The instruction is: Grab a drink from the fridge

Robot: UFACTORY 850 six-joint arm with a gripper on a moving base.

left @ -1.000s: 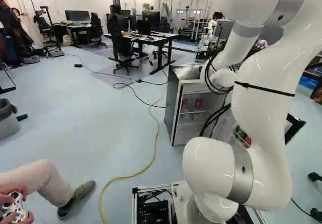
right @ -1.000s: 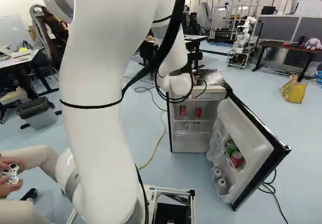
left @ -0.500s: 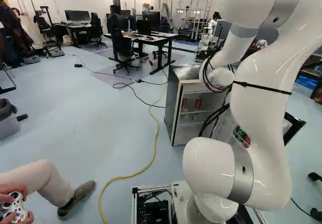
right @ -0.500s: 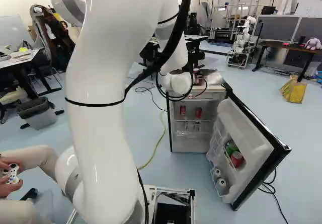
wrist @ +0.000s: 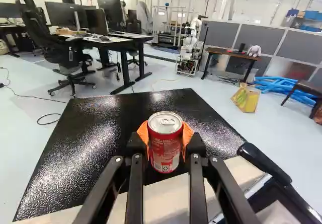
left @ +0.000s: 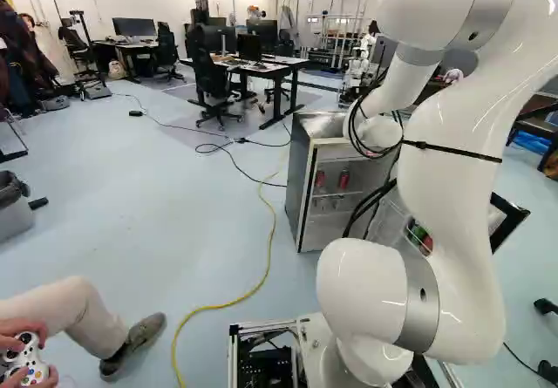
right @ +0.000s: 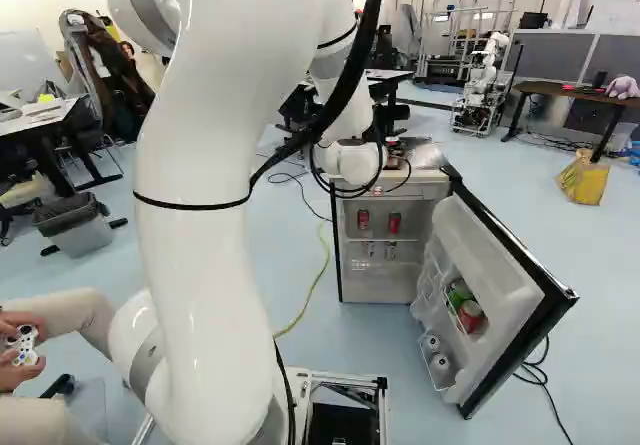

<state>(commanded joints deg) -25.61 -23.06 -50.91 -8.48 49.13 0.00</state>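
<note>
In the wrist view, a red drink can point(wrist: 165, 146) with a silver lid stands upright between the orange pads, and my gripper point(wrist: 165, 139) is shut on it from both sides. Beneath and around the can lies the glossy black top of the fridge point(wrist: 93, 143); whether the can touches it I cannot tell. The small fridge point(right: 383, 283) has its door point(right: 490, 270) swung open. Two red cans point(right: 363, 219) point(right: 394, 222) are on its upper shelf, with other cans point(right: 470, 315) in the door racks. In both base views the arm largely hides the gripper.
A yellow cable point(left: 257, 294) runs over the floor left of the fridge. Beyond are a desk point(left: 261, 65) with chairs, another robot point(right: 480, 85) and a yellow bag point(right: 583, 178). A bin point(right: 75, 222) and a seated person's leg point(left: 74, 309) are at the left.
The upper arm and wrist have shifted slightly, leftward in the left base view and rightward in the right base view. Base, fridge and door have stayed put.
</note>
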